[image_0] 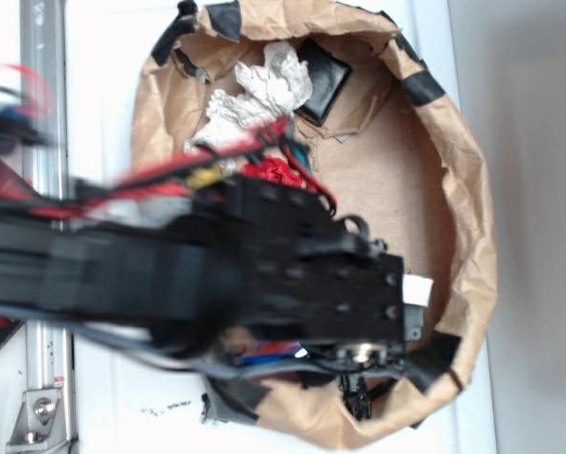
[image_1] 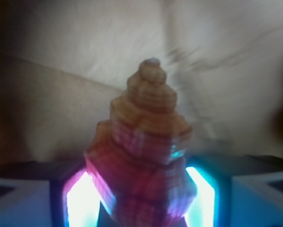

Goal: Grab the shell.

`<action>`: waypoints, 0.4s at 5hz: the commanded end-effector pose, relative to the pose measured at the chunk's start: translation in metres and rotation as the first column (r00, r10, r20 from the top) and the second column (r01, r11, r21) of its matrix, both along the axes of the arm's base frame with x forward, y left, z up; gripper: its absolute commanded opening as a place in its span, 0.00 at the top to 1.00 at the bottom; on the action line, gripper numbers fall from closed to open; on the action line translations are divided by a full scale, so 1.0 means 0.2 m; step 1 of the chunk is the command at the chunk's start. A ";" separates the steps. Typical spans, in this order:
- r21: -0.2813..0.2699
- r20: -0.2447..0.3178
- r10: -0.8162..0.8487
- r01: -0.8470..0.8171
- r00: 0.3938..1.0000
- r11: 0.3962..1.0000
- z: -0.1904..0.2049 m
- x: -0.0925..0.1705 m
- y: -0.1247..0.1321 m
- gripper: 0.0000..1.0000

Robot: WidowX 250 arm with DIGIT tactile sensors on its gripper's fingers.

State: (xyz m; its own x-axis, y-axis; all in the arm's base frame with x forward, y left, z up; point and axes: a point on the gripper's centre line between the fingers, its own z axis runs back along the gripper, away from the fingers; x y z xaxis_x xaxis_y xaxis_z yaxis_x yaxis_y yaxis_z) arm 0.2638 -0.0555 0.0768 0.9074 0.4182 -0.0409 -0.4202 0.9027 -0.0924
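The shell point(image_1: 146, 118), a ribbed orange-brown spiral with its pointed tip up, fills the middle of the wrist view. Its broad lower part sits between the two glowing pads point(image_1: 82, 201), which press on it from left and right. My gripper point(image_1: 139, 201) is shut on it. In the exterior view the black arm lies across the brown paper basin point(image_0: 472, 236) from the left, blurred, and the gripper point(image_0: 359, 397) hangs near the basin's near rim. There the arm hides the shell.
In the basin lie a wrinkly red cloth ball point(image_0: 274, 170), crumpled white paper point(image_0: 264, 85) and a black flat object point(image_0: 326, 80) at the far side. Something blue point(image_0: 264, 357) shows under the arm. A metal rail point(image_0: 46, 113) runs along the left.
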 end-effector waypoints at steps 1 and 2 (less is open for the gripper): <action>0.101 0.298 -0.154 0.129 0.942 0.986 0.57 0.03 0.32 1.00; 0.117 0.386 -0.223 0.192 0.895 0.974 0.62 0.06 0.31 1.00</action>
State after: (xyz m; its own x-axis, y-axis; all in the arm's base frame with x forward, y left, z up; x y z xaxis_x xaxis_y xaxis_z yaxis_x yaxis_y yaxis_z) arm 0.2807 -0.0034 0.1845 0.9369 0.1996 0.2870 -0.1664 0.9766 -0.1360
